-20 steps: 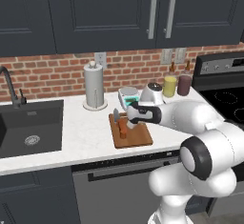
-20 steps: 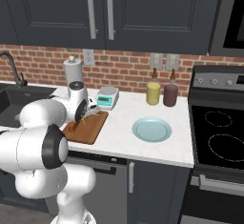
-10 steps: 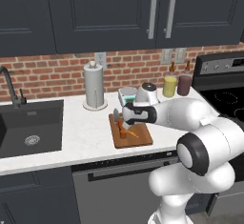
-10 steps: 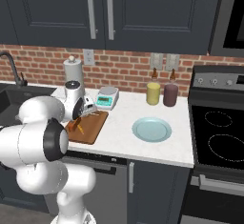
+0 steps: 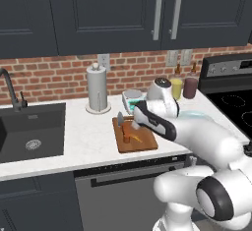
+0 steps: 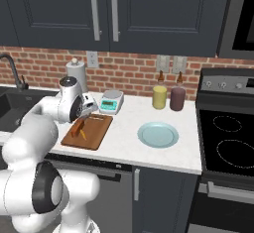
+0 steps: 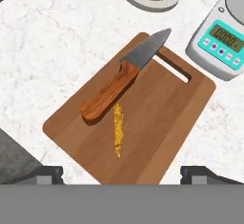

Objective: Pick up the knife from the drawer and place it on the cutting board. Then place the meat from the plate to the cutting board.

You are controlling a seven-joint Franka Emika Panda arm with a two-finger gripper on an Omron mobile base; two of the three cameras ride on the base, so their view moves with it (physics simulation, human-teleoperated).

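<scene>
Two things on the board: the knife (image 7: 125,77) and the meat (image 7: 117,129) both lie on the cutting board (image 7: 157,123), the meat just beside the orange handle, thin and yellow, running off at an angle from it.
Counter: white marbled counter (image 5: 88,141) under dark upper cabinets (image 5: 98,14), with a red brick backsplash (image 6: 134,73) behind.
Left end of the room: a dark sink (image 5: 32,131) with a black tap, then a paper towel roll (image 5: 97,88) standing near the wall.
Right end: a black stove (image 6: 228,143), with a yellow jar (image 6: 159,97) and a dark jar (image 6: 177,98) against the bricks beside it.
Plate: the pale-teal plate (image 6: 158,134) sits bare on the counter, between board and stove, apart from both.
Scale: the small teal scale (image 7: 221,42) sits just off the board's far corner, by the blade tip.
End effector: the end effector (image 7: 121,173) hovers above the board's near edge with its tips spread wide, holding nothing.
Hand view adds: the slot handle cut in the board, and the blade lying over the board's edge near it.
Base views add: the arm reaching over the board, hiding part of it from the left.
</scene>
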